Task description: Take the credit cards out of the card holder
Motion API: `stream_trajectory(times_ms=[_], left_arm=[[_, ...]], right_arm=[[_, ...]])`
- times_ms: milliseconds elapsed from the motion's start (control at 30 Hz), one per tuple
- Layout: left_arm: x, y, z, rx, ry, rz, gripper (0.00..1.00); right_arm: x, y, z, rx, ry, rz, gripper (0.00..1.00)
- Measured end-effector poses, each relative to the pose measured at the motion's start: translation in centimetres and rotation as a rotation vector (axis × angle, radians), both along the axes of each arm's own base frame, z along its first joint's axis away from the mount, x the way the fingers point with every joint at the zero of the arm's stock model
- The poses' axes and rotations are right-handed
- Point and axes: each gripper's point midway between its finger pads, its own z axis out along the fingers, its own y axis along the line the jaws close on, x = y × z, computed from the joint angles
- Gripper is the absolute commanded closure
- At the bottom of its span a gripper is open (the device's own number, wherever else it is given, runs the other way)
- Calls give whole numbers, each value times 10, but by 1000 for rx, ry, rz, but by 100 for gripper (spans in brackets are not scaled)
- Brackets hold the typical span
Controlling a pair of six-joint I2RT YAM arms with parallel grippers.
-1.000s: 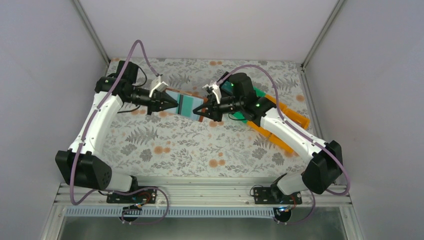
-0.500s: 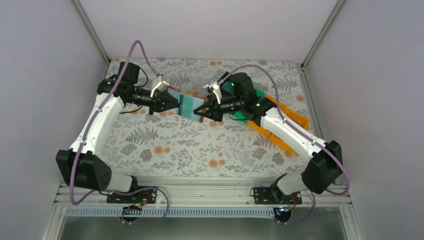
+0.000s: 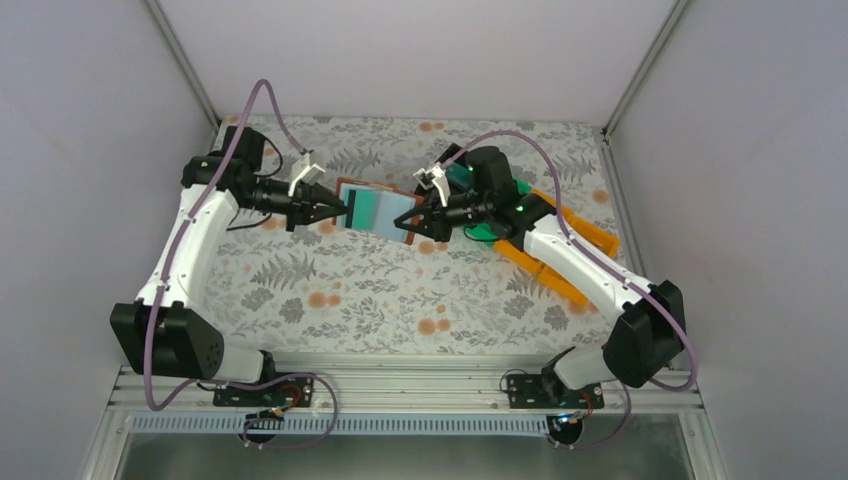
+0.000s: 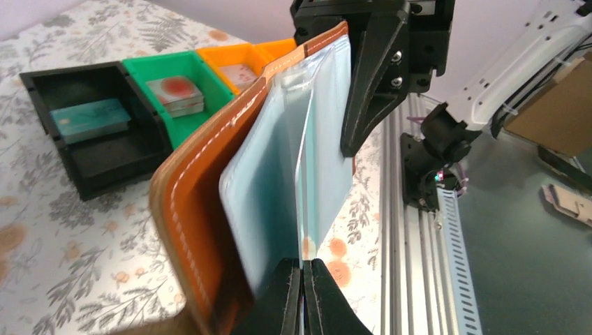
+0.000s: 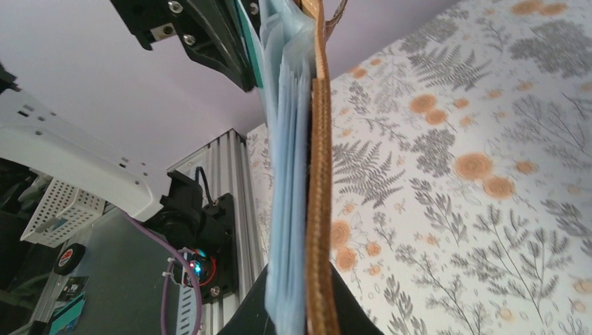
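Black bin (image 4: 70, 70) holds teal card (image 4: 89, 118) — green bin (image 4: 157, 58) adjoining

This looks like a robotics lab cell: robot arms (image 3: 585, 270) bolted to an aluminium rail (image 3: 400, 385), floral-clothed counter (image 3: 400, 290), plain white panels (image 3: 400, 50) around.

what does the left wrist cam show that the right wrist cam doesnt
Only left wrist: black bin, green bin and orange bin, cards lying in them; left gripper shut on what looks like a card edge. Only right wrist: a white basket off the table. Both: the wallet held on edge by the right gripper, floral table below.
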Motion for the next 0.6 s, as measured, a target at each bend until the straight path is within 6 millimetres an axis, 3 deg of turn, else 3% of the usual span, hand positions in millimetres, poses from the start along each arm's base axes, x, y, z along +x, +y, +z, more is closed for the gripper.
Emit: stream_trajectory(times_ms=[200,367,600], left_arm=[[11,3,-20,14,34,43,98],[10,-9,-18,-26,42,1,98],[14,-8,-21,-22,52,12,98]], right_arm=[[2,-8,-18,-23,72,-28,96],[0,-7,-17,-12,86,-14,96],[0,-9,-15,-10,82,-16,96]])
